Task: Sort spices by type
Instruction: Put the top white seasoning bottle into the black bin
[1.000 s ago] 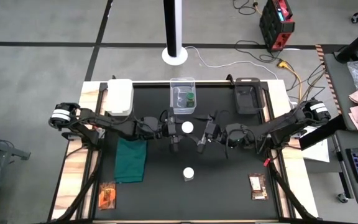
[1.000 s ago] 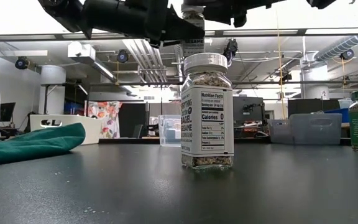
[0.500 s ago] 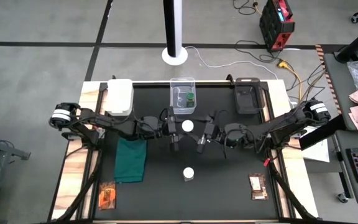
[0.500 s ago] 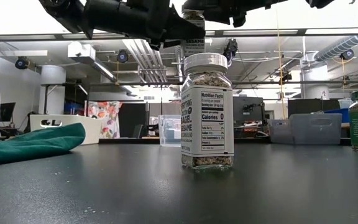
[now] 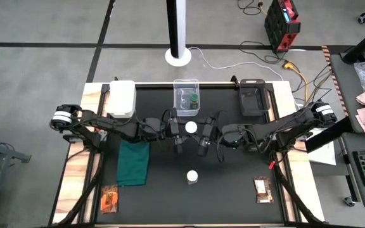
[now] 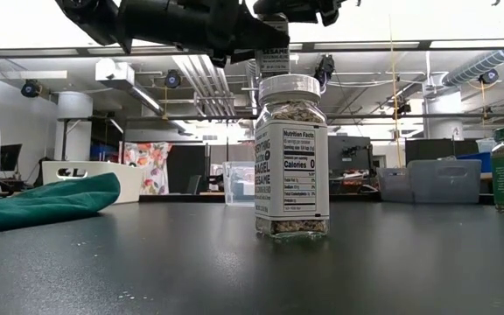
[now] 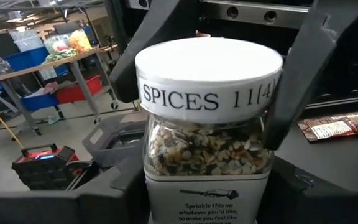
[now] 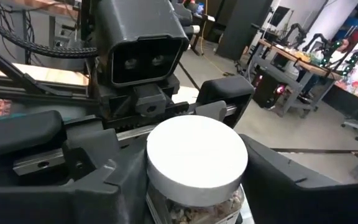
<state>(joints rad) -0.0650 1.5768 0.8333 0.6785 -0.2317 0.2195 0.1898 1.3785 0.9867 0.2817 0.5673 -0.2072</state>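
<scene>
Jar [image 5: 191,127] sits gripped in left claw [image 7: 207,99], right claw [image 8: 194,180] closing around it.

Bright overhead room light, backlit low view, sharp focus.

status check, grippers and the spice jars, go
Left gripper shut on raised white-lidded jar. Right gripper at same jar, handover under way. Second white-lidded jar on mat, green-lidded jar in clear box. Nothing in the way.
</scene>
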